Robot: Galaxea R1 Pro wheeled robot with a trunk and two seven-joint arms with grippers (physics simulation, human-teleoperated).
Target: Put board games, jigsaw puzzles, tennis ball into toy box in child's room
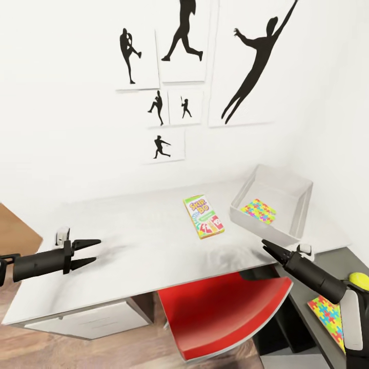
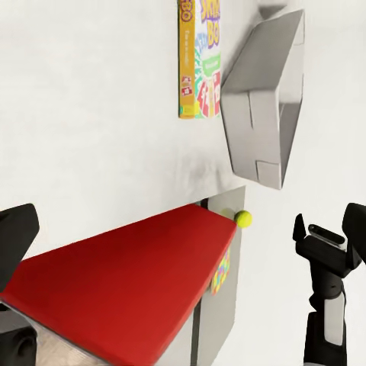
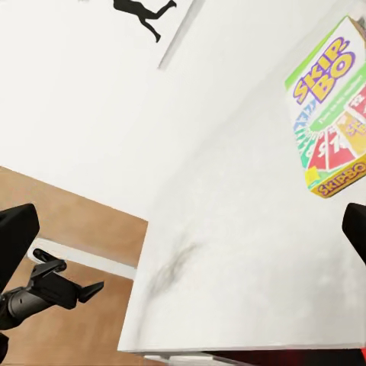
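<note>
Facing the pale tabletop (image 1: 138, 241) below a wall of black silhouette prints (image 1: 179, 41), I hold both arms out over it. My left claw (image 1: 92, 252) hovers above the tabletop's left part with its two fingers spread apart and nothing between them. My right claw (image 1: 267, 247) hangs over the front edge near the right end; its fingertips are spread wide apart, and no object sits between them. The "SKIP BO" board game (image 1: 203, 216) lies flat on the tabletop, between the two claws and farther back, just left of the toy box (image 1: 294, 202). The toy box rests at the right rear of the tabletop; one jigsaw puzzle (image 1: 258, 211) lies flat inside it. The second jigsaw puzzle (image 1: 328, 313) lies on the dark grey end section (image 1: 333, 264) at lower right, with the tennis ball (image 1: 359, 280) near it on the same surface, beside my right arm. A red chair (image 1: 220, 312) stands tucked under the front edge.
</note>
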